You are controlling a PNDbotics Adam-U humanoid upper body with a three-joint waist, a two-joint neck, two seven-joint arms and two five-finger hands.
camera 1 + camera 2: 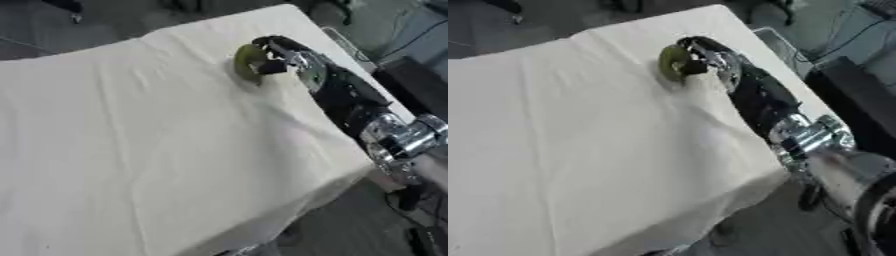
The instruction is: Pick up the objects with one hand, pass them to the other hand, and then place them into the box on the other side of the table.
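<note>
Right hand (278, 54) around green object (246, 61)

soft even light — overall blur

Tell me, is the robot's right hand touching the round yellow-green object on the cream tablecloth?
Touching. In the left eye view, the right hand has its black fingers curled round the round yellow-green object, with no gap showing between them.

Lab or workshop: cloth-draped table (131, 150), floor cables (420, 30) (grey floor).
</note>
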